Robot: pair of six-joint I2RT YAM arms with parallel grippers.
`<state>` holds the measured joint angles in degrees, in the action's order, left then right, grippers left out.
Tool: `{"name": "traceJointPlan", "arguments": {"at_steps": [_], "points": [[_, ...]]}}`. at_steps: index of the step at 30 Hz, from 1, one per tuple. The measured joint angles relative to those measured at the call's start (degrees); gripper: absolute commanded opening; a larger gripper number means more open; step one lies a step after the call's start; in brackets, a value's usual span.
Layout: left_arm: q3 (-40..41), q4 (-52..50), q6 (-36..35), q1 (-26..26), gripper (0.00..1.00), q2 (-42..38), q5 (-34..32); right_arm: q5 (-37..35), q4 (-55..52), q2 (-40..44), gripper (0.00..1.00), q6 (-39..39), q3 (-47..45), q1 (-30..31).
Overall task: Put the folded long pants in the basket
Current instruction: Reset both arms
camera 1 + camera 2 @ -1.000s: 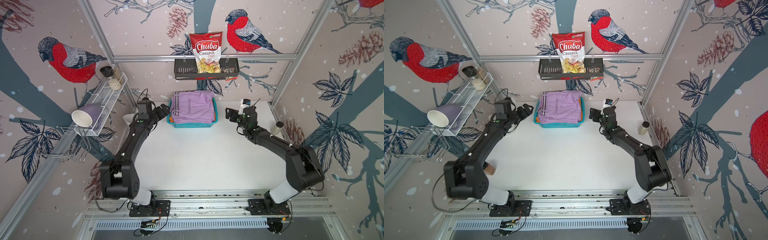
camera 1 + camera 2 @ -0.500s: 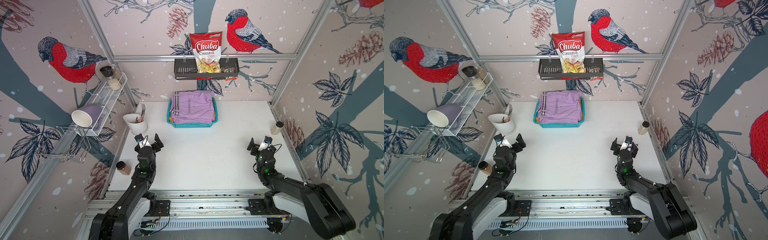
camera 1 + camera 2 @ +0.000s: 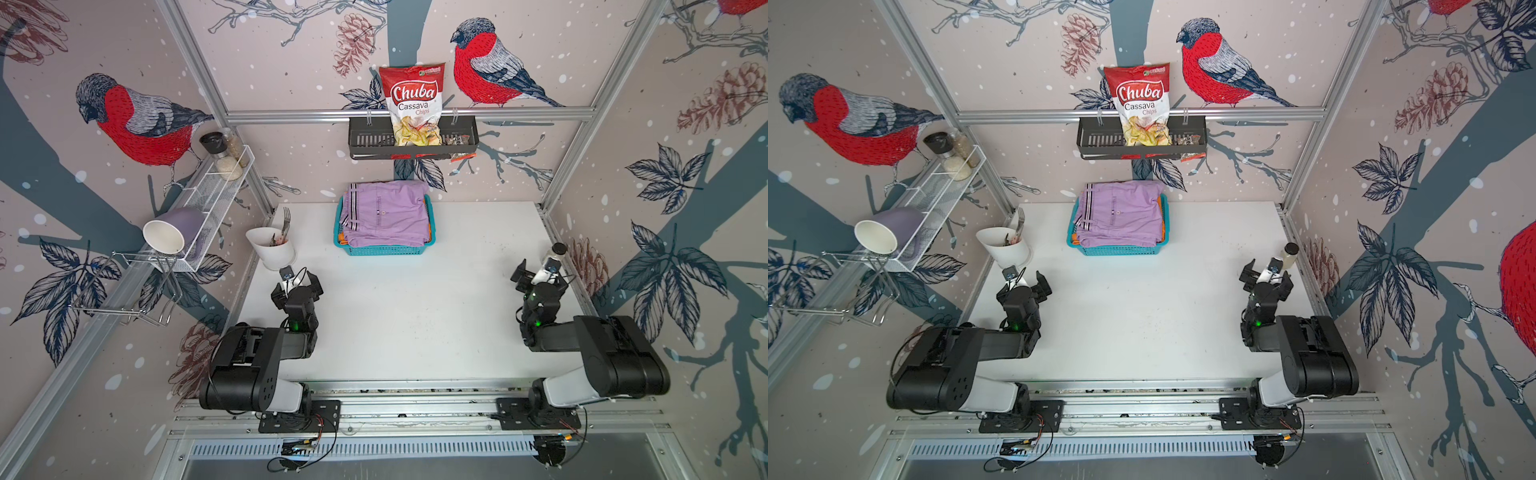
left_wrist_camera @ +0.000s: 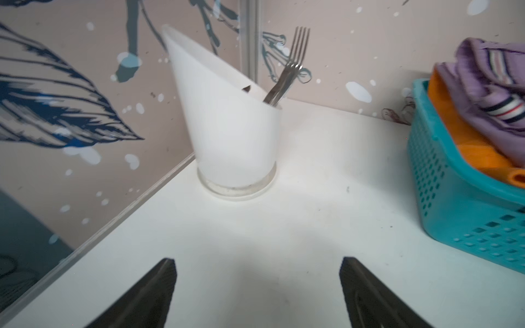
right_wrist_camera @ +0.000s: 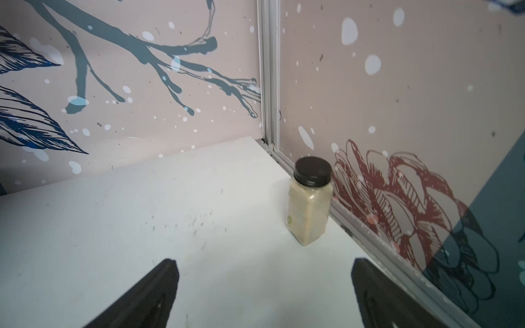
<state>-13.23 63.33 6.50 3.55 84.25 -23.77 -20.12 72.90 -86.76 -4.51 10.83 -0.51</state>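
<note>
The folded pants point(image 3: 386, 216) fill the basket point(image 3: 388, 250) at twelve o'clock on the table point(image 3: 415, 316). Left gripper point(image 4: 257, 259) and right gripper point(image 5: 264, 259) hold nothing, fingers spread wide.

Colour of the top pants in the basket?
Lilac, with a striped waistband. The pants show best in a top view.

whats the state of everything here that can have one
teal perforated plastic basket, full, clothes stacked inside
lilac folded pants with striped waistband, top of the stack
orange folded pants, under the lilac pair
white slanted plastic utensil cup, upright, holding a fork
clear spice jar with black lid, upright, capped
left gripper, open, empty
right gripper, open, empty
</note>
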Motion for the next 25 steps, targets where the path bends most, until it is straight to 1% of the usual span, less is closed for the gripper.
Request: {"name": "traceJointPlan", "arguments": {"at_steps": [2,3,7,9,15,25], "points": [[1.22,4.52,-2.34,0.55,0.97,2.64,3.78,4.63,-1.79,-0.15,1.00,-0.26,-0.24,-0.04],[1.84,4.74,-3.28,0.85,0.98,2.97,4.94,7.08,-2.38,0.13,1.00,-0.15,0.70,0.50],[1.22,6.49,-5.01,0.83,0.98,3.06,7.23,9.35,-1.55,0.13,1.00,0.31,1.25,2.49],[-0.04,6.25,-5.01,-0.11,0.98,3.04,9.18,9.66,-1.99,0.24,1.00,0.31,1.42,2.49],[-0.52,6.05,-4.98,-0.81,0.98,3.04,11.56,10.14,-2.49,0.26,1.00,0.28,1.64,2.34],[-0.94,5.16,-4.98,-1.01,0.98,3.06,12.00,10.19,-2.73,0.26,1.00,0.28,1.66,2.32]]}}
